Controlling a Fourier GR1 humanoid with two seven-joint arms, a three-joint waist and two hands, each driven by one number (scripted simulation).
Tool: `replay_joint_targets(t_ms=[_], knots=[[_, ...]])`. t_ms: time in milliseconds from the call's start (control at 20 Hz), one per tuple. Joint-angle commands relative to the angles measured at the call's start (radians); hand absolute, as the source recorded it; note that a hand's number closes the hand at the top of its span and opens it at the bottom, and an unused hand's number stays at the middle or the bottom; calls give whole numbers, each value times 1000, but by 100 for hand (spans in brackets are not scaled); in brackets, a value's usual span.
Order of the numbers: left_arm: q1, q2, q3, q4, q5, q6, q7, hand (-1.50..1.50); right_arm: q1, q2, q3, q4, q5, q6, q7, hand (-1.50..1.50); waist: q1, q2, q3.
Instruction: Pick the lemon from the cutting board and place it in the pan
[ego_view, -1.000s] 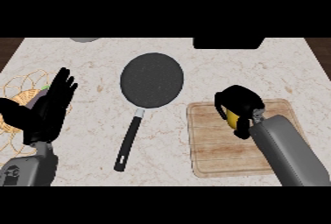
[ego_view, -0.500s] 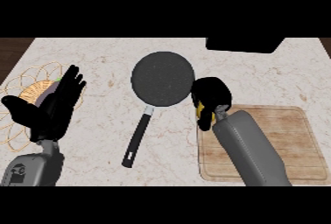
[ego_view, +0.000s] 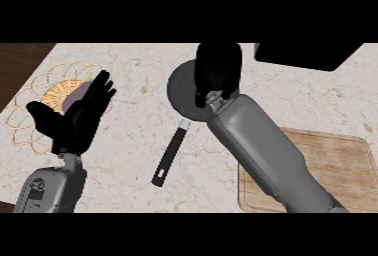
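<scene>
The right hand (ego_view: 218, 70) sits in the upper middle of the frame, directly over the round dark pan (ego_view: 179, 92), covering most of it. Its fingers are curled downward, but the back of the hand hides whatever is beneath them, so whether it holds anything cannot be told. The lemon does not show anywhere; it is either hidden under that hand or out of sight. The grey right forearm (ego_view: 266, 150) runs from the lower right up to the hand, crossing the upper left corner of the wooden cutting board (ego_view: 336, 170), whose visible part carries nothing.

The pan's black handle (ego_view: 171, 156) stretches down and to the left from the pan's lower rim, lying flat on the pale marbled surface (ego_view: 140, 135).

The left hand (ego_view: 77, 120) stands at the left of the frame, fingers straight and spread wide, holding nothing. Behind it lies a woven wire basket (ego_view: 29, 100) with something purple and green inside, mostly hidden by the hand. A dark flat object (ego_view: 306, 55) sits at the upper right edge.
</scene>
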Motion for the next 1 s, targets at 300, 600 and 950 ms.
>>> replay_joint_targets(t_ms=[300, 600, 950], knots=[[-50, -45, -54, 36, -19, 3, 4, 0, -335, 4, 56, 145, -44, -57, 379, 150, 48, 23, -1], [-49, -32, -29, 49, -28, 17, -13, 0, -406, 4, 63, 228, -70, -149, 500, 150, 20, 18, 1], [-42, -14, 26, 79, -27, 41, -39, 0, -425, 4, 79, 315, -93, -290, 508, 150, -54, 16, 4]])
